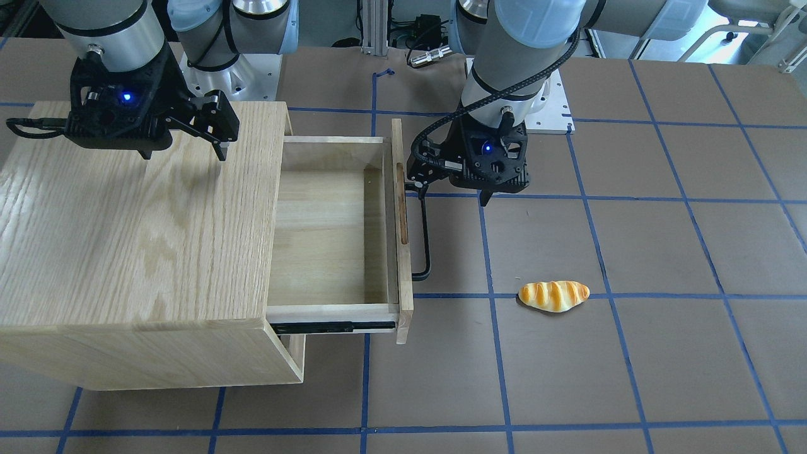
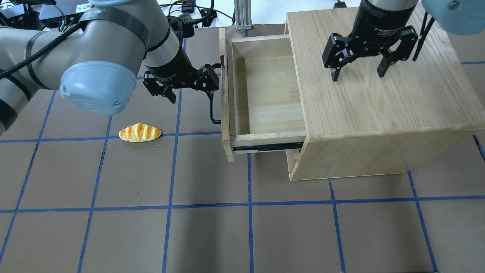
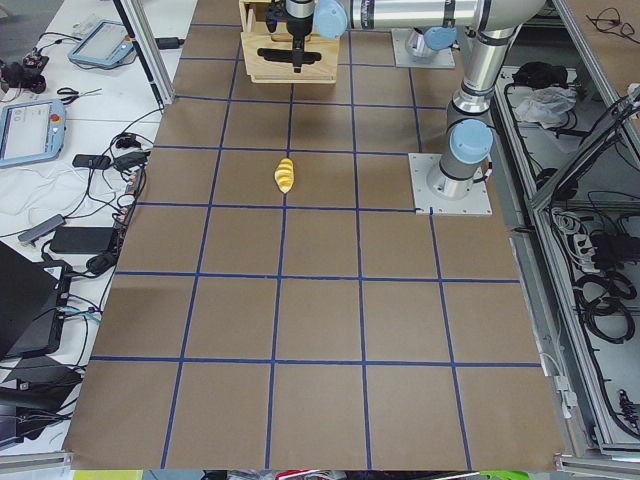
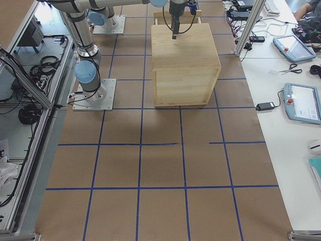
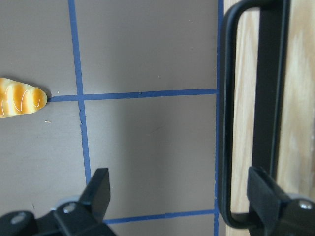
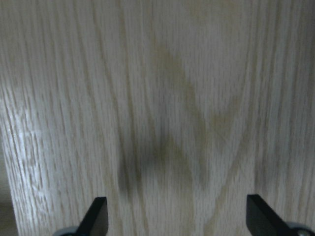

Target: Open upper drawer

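Observation:
The upper drawer [image 1: 321, 233] stands pulled far out of the light-wood cabinet [image 1: 126, 239], and its inside [image 2: 265, 94] is empty. Its black bar handle [image 1: 425, 239] faces the left arm. My left gripper [image 2: 192, 98] is open, low beside the drawer front. One finger [image 5: 268, 196] is at the far end of the handle [image 5: 226, 123]; the other hangs over the bare table. My right gripper [image 2: 356, 74] is open and empty just above the cabinet top [image 6: 162, 98].
A toy bread roll [image 1: 553, 295] lies on the brown, blue-taped table, a short way from the drawer front; it also shows in the left wrist view [image 5: 19, 97]. The lower front panel [image 2: 292, 163] is shut under the drawer. The black slide rail [image 2: 267, 146] is exposed.

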Robot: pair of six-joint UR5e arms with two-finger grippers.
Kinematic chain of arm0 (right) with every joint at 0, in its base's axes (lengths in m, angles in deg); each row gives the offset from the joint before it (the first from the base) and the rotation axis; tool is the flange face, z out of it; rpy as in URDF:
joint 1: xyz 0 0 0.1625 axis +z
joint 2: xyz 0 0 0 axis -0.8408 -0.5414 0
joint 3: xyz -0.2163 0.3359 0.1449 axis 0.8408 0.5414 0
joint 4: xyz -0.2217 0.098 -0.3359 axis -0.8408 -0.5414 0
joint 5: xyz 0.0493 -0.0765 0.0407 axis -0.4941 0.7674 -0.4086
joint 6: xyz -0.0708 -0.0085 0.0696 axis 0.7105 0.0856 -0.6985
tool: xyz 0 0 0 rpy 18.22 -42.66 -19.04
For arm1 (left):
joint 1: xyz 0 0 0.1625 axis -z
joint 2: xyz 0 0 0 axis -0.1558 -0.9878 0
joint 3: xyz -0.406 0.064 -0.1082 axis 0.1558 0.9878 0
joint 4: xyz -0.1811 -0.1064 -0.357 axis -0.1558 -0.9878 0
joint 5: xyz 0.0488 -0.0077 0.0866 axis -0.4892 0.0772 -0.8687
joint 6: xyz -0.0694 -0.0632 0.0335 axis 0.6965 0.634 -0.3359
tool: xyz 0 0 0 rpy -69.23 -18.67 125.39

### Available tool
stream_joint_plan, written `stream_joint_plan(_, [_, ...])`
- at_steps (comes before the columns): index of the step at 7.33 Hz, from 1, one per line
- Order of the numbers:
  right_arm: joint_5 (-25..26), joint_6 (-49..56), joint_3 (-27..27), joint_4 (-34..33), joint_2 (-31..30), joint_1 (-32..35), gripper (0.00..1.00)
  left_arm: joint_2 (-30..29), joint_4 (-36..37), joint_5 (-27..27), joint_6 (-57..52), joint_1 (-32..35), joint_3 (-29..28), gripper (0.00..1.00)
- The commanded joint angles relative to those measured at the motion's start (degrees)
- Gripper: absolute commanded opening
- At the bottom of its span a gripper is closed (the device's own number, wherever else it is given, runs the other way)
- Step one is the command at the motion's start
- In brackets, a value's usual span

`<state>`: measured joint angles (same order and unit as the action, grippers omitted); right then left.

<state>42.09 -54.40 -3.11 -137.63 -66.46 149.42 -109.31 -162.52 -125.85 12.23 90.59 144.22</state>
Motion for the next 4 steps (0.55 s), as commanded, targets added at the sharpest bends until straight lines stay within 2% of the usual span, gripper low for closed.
stream_joint_plan(1, [0.0,0.0,0.1,0.0,0.0,0.0,1.00,3.0,-6.9,1.7,-0.6,-3.2,-2.3,1.00])
stream_joint_plan(2, [0.0,0.0,0.0,0.0,0.0,0.0,1.00,4.7,-9.1,0.6,-1.3,-3.9,-2.6,1.00])
stream_joint_plan(3, [0.0,0.0,0.0,0.0,0.0,0.0,1.00,6.1,-9.9,-5.3,-4.7,-5.1,-3.1,1.00])
stream_joint_plan(4, [0.0,0.1,0.1,0.0,0.0,0.0,1.00,7.3,-10.8,-7.1,-7.0,-8.4,-3.8,1.00])
